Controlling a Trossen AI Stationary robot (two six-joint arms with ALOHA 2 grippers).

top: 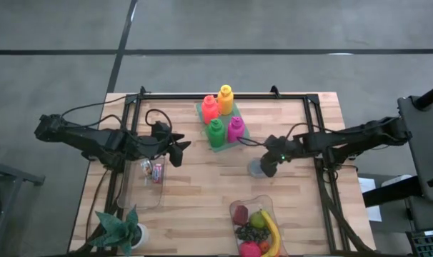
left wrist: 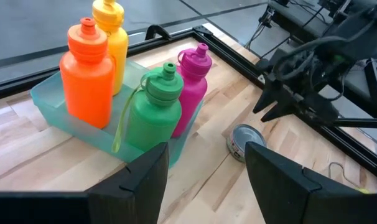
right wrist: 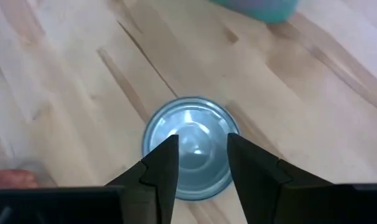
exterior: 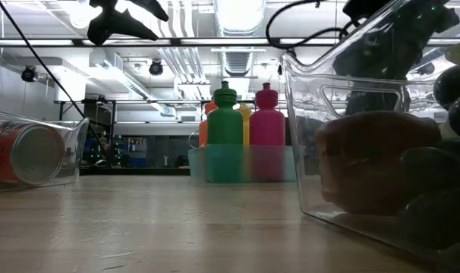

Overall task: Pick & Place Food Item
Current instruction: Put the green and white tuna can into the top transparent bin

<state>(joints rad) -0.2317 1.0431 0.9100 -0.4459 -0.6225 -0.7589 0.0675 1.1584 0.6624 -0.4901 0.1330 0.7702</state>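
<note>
The surface (top: 202,178) holds a bottle tray (top: 224,135), a fruit bin (top: 256,228) and a bin (top: 146,185) with two items. The left gripper (left wrist: 204,168) waits, jaws spread. The right gripper (right wrist: 201,165) hovers over a tin (right wrist: 188,146), jaws narrowly apart, empty. Grasp and placing remain.

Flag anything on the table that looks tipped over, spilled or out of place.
One thing: in the clear bin at the table's left, a red can lies on its side rather than upright. The small silver can under the right gripper stands upright, and the four bottles stand upright in their tray. Nothing looks spilled.
</note>
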